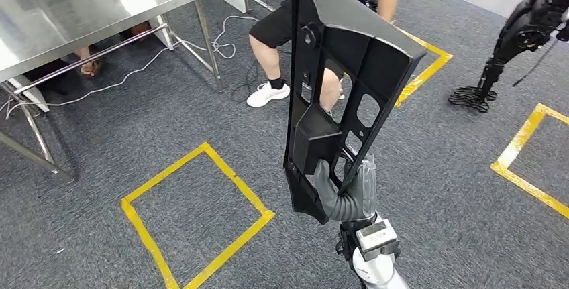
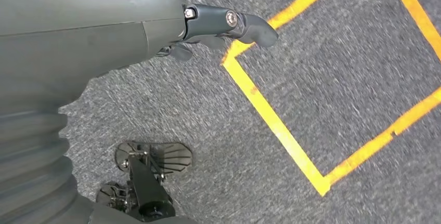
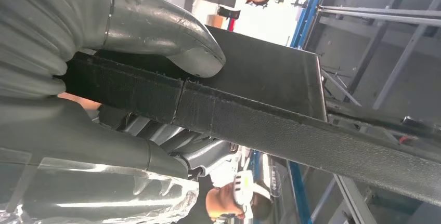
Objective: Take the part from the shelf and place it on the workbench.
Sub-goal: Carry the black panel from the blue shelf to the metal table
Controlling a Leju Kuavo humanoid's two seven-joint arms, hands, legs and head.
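A long black plastic part (image 1: 335,81) with cut-outs and a boxy block stands upright in the air in the head view. My right hand (image 1: 342,192) grips its lower end from below. In the right wrist view the thick grey thumb (image 3: 171,37) presses on the part's black edge (image 3: 270,125), with the fingers on the other side. My left hand (image 2: 223,26) hangs over the grey carpet, fingers stretched out and holding nothing. The steel workbench (image 1: 87,7) stands at the far left.
Yellow tape squares (image 1: 194,215) mark the grey carpet. A person in black shorts and white shoes (image 1: 268,93) sits just behind the part. White cables (image 1: 134,74) trail under the workbench. Another robot's dark leg (image 1: 510,41) stands at the right.
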